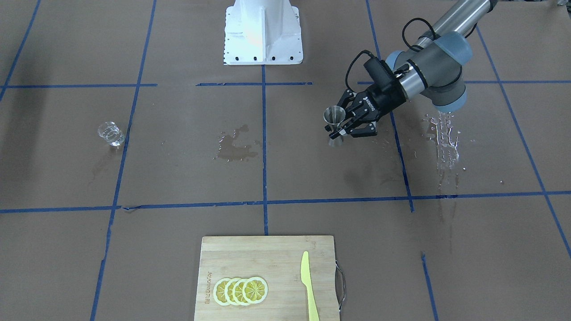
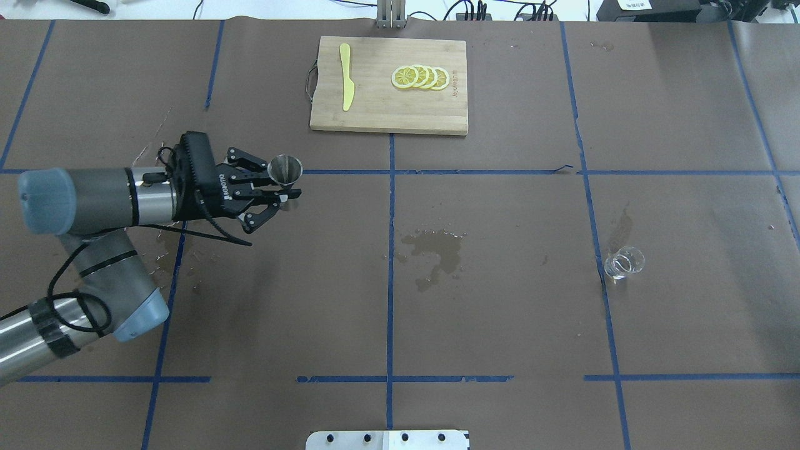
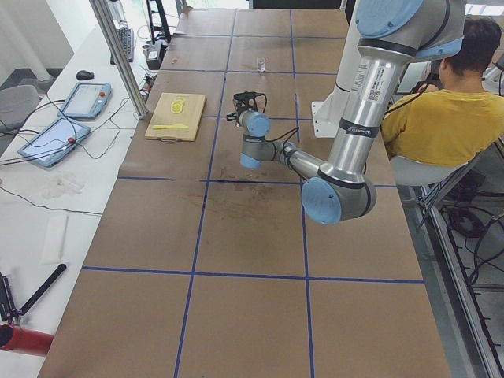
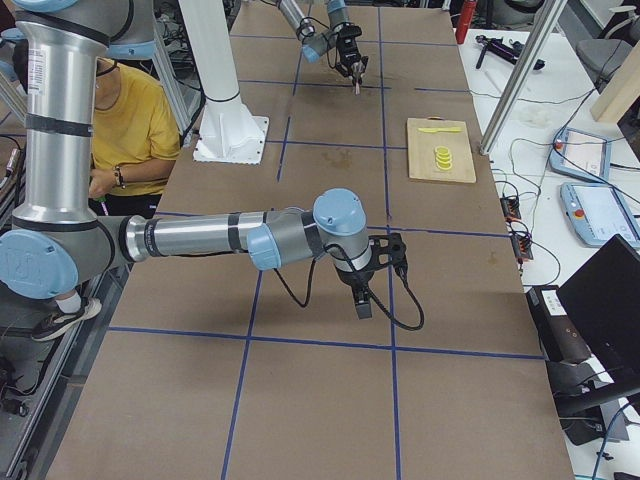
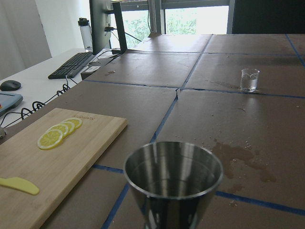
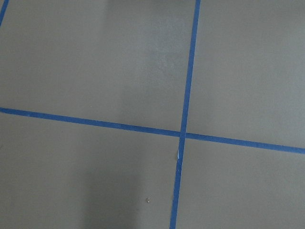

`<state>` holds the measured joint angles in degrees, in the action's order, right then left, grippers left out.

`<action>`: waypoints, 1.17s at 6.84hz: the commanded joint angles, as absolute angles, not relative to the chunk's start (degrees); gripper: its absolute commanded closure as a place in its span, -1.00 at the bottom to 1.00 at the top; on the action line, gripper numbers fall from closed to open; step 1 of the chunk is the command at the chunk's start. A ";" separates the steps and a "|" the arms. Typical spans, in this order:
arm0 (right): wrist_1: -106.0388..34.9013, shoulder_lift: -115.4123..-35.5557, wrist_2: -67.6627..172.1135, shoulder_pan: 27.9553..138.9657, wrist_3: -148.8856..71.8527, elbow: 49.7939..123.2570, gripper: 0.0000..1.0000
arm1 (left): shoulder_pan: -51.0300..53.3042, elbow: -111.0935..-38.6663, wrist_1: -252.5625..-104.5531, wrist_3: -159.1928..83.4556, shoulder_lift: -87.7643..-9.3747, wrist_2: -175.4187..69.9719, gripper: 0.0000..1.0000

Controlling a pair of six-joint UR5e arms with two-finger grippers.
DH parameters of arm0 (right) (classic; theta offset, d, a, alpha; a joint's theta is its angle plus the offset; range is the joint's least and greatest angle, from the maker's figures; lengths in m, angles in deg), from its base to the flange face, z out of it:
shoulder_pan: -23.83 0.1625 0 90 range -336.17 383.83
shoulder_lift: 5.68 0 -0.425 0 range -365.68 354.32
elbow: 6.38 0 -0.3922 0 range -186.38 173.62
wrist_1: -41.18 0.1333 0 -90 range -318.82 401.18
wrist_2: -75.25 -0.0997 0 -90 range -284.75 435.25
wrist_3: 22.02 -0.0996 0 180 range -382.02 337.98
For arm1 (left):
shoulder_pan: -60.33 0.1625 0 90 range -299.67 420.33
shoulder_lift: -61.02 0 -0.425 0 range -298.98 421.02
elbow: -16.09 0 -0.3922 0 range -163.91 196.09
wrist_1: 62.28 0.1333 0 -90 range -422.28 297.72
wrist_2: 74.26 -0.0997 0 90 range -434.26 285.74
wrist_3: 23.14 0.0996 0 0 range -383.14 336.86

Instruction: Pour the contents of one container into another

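On the left, the left gripper [image 2: 286,194] has its jaws clamped on the waist of the one steel jigger [image 2: 285,169], held upright, mouth up, near the cutting board [image 2: 375,109]. That single board carries one yellow knife [image 2: 345,84] and four overlapping lemon slices [image 2: 422,77]. Mid-table, one wet stain [image 2: 437,247] lies between jigger and glass. Over to the right, the one clear glass [image 2: 624,262] stands upright just beside a blue tape line [image 2: 591,219], well apart from the jigger. The right gripper [image 4: 363,303] hangs over the table [image 2: 500,312]; its jaws are parted.
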<state>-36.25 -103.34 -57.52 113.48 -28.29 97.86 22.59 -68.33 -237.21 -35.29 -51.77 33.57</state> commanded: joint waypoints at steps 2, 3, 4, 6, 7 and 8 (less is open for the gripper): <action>-36.25 -103.32 -57.47 113.48 -28.61 97.86 -1.00 | 22.98 -59.59 -231.32 -35.18 -64.99 34.37 1.00; -36.25 -103.32 -57.47 113.56 -28.69 97.94 -1.00 | 24.89 -58.37 -230.68 -35.09 -66.75 34.38 1.00; -36.25 -103.32 -57.55 113.57 -29.04 98.12 -1.00 | 27.70 -57.83 -230.68 -35.00 -67.64 33.85 1.00; -36.08 -103.41 -57.64 113.48 -36.30 102.05 -1.00 | 29.74 -57.74 -230.68 -35.00 -68.87 33.76 1.00; -36.08 -103.41 -57.73 113.48 -39.47 104.08 -1.00 | 29.83 -57.83 -230.68 -35.00 -68.88 33.76 1.00; -34.77 -103.41 -57.64 111.48 -44.20 106.10 -1.00 | 29.83 -57.83 -230.76 -35.09 -68.88 33.67 1.00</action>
<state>-35.79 -103.40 -57.67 112.99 -39.11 103.64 29.65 -57.81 -230.70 -35.02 -68.78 33.75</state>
